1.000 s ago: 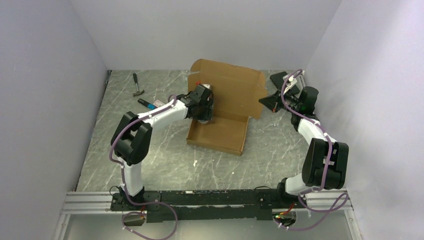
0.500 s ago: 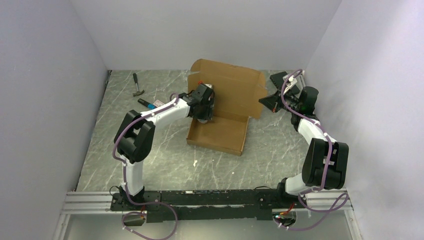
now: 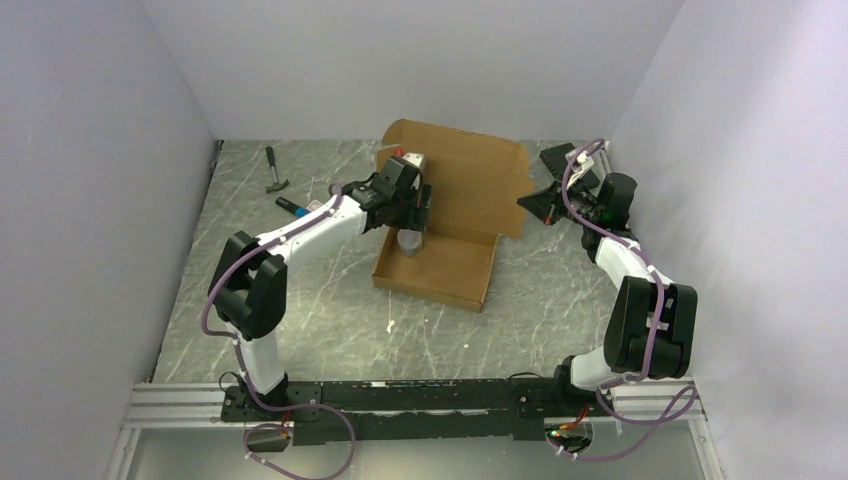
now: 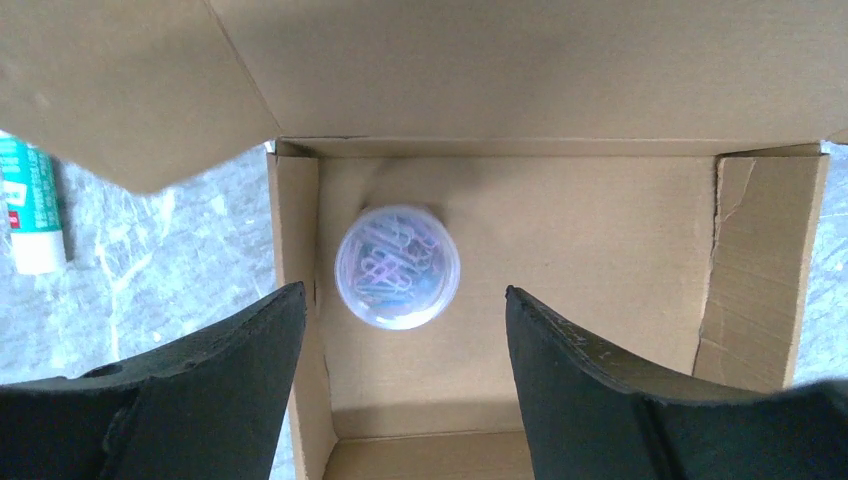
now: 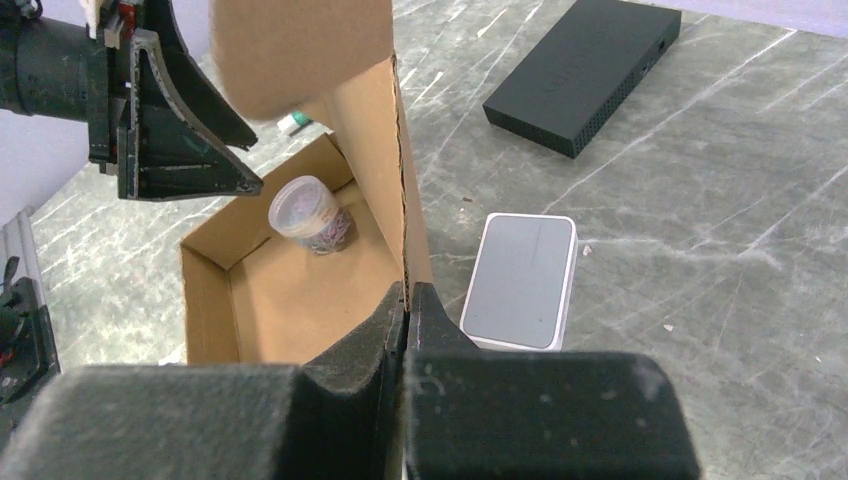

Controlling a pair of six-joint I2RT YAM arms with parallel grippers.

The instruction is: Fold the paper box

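**Box tray open at centre, lid held upright from the right**

At the upper left of the top view a hammer [image 3: 274, 172] lies on the table [image 3: 300, 310], a grey stone-patterned surface with pale veins. Plain pale walls [image 3: 420, 60] close it in on three sides. In the left wrist view a green-and-white glue stick [image 4: 30, 205] lies on the stone just outside the cardboard.

The paper box [image 3: 440, 265] sits near the middle of the table. It is brown corrugated cardboard. Its shallow tray faces up, with the long axis running left to right across the frame and dipping slightly toward the right. The lid panel rises from the tray's far edge toward the top of the frame.

The left gripper [image 4: 402, 293] hangs over the tray's left end with its jaws spread wide and nothing between them. Directly below it a round clear tub [image 4: 397, 266] of coloured paper clips stands on the tray floor against the left wall.

To the right, the right gripper [image 5: 406, 300] is pinched tight on the edge of the lid's side flap, where the cardboard stands vertical.

Beyond that flap, at the right of the right wrist view, a small white case [image 5: 522, 280] with rounded corners lies flat on the stone. A matte black slab [image 5: 585, 70] lies further off at the upper right.
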